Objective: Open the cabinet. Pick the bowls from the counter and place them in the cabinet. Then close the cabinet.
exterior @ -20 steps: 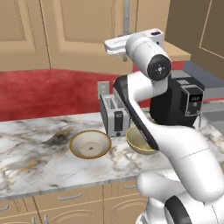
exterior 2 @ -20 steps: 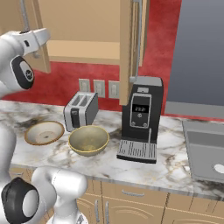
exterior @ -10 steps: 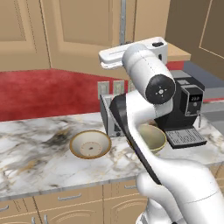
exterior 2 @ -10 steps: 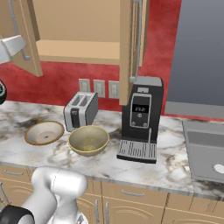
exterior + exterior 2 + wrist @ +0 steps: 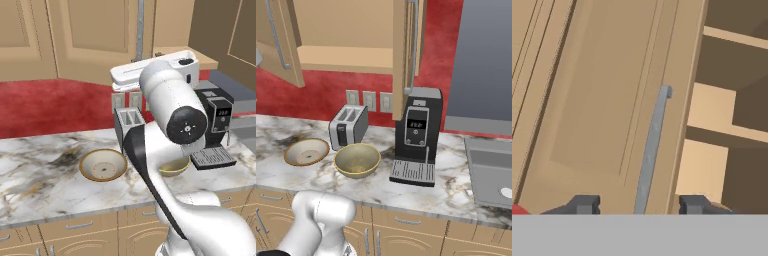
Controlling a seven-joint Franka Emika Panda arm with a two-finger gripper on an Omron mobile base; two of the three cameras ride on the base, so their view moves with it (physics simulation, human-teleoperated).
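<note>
Jaws stand apart on the gripper (image 5: pixel 639 205), with the long silver handle (image 5: pixel 651 150) of the cabinet's left door (image 5: pixel 602 115) running up between the two dark fingertips (image 5: pixel 586 204); nothing is clamped, and whether the tips touch the bar cannot be told. Both doors of the cabinet (image 5: pixel 346 55) are swung open, showing its tan shelf. The right door (image 5: pixel 404 50) stands edge-on above the coffee machine (image 5: pixel 417 135).

Below, on the counter (image 5: pixel 456 185), the two bowls sit near each other but apart: the shallow tan-rimmed bowl (image 5: pixel 306 151) to the left, the deeper olive-yellow bowl (image 5: pixel 357 160) to its right and nearer the front edge. A silver toaster (image 5: pixel 348 126) stands just behind them by the red wall. A sink (image 5: pixel 491 172) lies at the far right.
</note>
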